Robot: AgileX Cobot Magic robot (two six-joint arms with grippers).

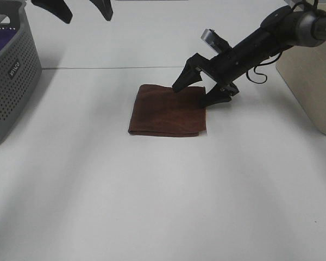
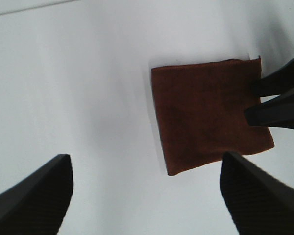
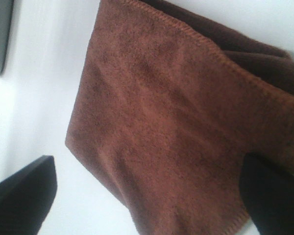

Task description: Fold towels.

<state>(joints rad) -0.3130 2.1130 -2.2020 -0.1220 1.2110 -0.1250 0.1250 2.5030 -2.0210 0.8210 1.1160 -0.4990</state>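
Saw a reddish-brown towel (image 1: 167,113) lying folded and flat on the white table (image 1: 152,206), near the middle, with its layered edges visible along the near side. Found the right gripper (image 1: 202,91) reaching in low over the towel's far right corner, jaws spread wide apart, one fingertip above the cloth's far edge and the other just off its right edge; could not tell whether either tip touched the fabric. Noted nothing clamped between them. Spotted the left gripper (image 1: 81,11) raised at the far left of the table, well apart from the towel, jaws likewise apart and holding nothing. Made out a grey perforated basket (image 1: 11,76) at the table's left edge with purple fabric (image 1: 0,41) inside, and a beige object (image 1: 312,81) at the right edge.
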